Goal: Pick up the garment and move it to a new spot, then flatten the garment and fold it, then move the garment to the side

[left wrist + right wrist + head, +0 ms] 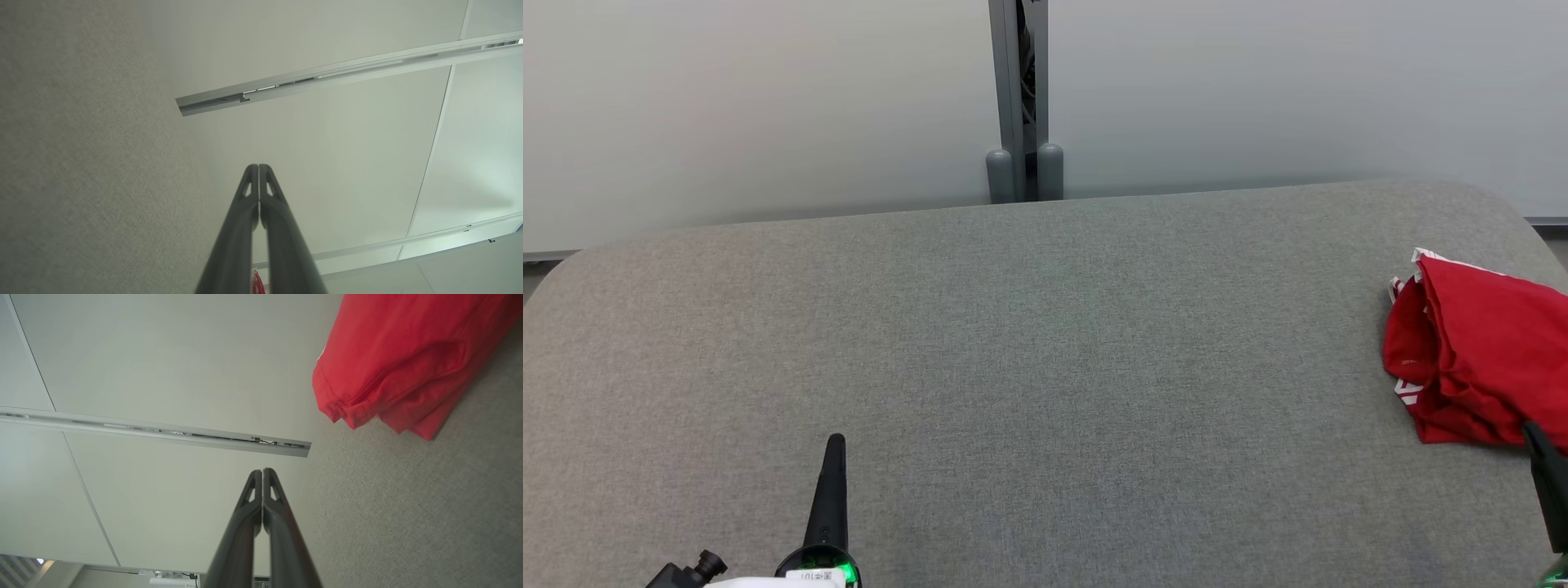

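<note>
- Left hand (836,445): low at the near left of the head view. Fingers pressed together tip to tip in the left wrist view (258,167), gripping nothing, tip pointing toward the pale wall panels.
- Tabletop (1045,343): gray fabric cover with rounded far corners. The far-left corner curves away just before the pale wall panels (752,106).
- Middle: a wide bare stretch of fabric runs between the two hands, from the near edge to the far edge.
- Far edge, centre: gray upright post (1015,90) between the two panels, two rounded caps at its foot, just behind the tabletop edge.
- Garment (1478,359): red with white-striped trim, bunched in folds at the right side below the far-right corner. It runs off the right edge of the head view.
- Right hand (1534,433): at the lower right, fingers closed on each other, empty. Tip sits near the garment's near edge. The right wrist view (262,471) shows bare fabric between the tips and the cloth (400,363).
</note>
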